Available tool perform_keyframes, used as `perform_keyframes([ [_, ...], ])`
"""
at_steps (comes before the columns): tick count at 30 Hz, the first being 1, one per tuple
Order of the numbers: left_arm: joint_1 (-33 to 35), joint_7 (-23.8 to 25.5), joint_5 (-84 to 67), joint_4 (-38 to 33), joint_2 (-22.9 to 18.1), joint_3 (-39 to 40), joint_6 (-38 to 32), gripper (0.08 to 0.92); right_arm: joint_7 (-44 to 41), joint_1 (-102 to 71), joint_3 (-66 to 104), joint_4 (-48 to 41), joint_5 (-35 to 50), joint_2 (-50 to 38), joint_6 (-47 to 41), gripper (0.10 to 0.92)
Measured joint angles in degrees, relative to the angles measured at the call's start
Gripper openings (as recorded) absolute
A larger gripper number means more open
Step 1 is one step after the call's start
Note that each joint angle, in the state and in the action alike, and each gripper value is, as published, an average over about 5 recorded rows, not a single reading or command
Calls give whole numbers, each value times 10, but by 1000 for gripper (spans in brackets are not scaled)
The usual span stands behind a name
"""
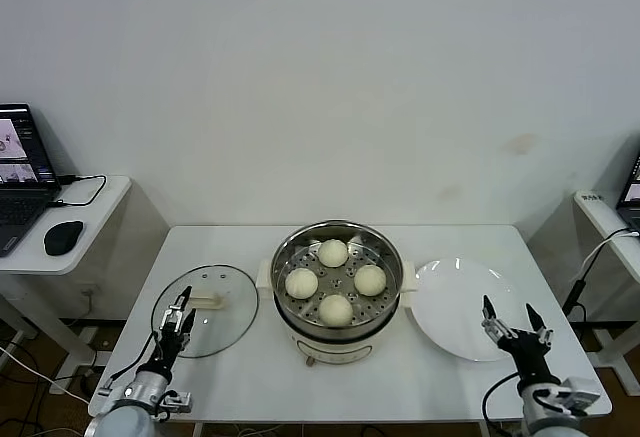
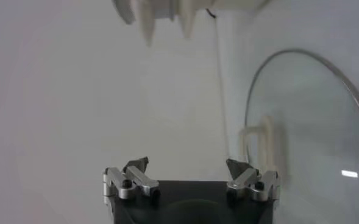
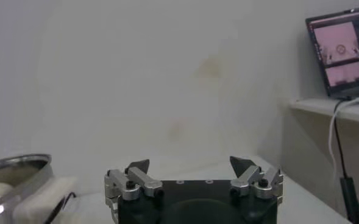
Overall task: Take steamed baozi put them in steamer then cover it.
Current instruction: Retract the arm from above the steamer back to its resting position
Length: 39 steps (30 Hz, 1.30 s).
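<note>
Several pale baozi (image 1: 334, 281) sit inside the shiny perforated steamer (image 1: 292, 241) on its cream pot at the table's middle. The steamer's rim also shows in the right wrist view (image 3: 11, 167). The clear glass cover (image 1: 222, 329) with its cream handle (image 1: 205, 303) lies flat on the table left of the steamer; it also shows in the left wrist view (image 2: 313, 134). My left gripper (image 1: 178, 322) is open and empty over the cover's near left edge (image 2: 187, 163). My right gripper (image 1: 510, 323) is open and empty over the plate's near right part (image 3: 189, 164).
A flat white plate (image 1: 450, 302) lies right of the steamer. A side desk with a laptop (image 1: 18, 182) and mouse (image 1: 63, 237) stands at the far left. Another desk with a cable (image 1: 600, 247) stands at the right.
</note>
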Motion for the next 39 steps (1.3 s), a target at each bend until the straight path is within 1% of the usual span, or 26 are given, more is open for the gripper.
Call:
perform_keyframes([
  [5, -23, 9, 1, 24, 7, 17, 11, 823, -3, -6, 2, 0, -6, 8, 1, 823],
  [12, -52, 21, -4, 48, 7, 36, 29, 823, -4, -10, 7, -1, -11, 13, 1, 822],
  [28, -101, 43, 9, 89, -9, 56, 60, 823, -6, -9, 9, -12, -14, 16, 0, 823],
  [39, -122, 51, 9, 97, -23, 64, 89, 823, -10, -13, 7, -15, -23, 19, 2, 823],
])
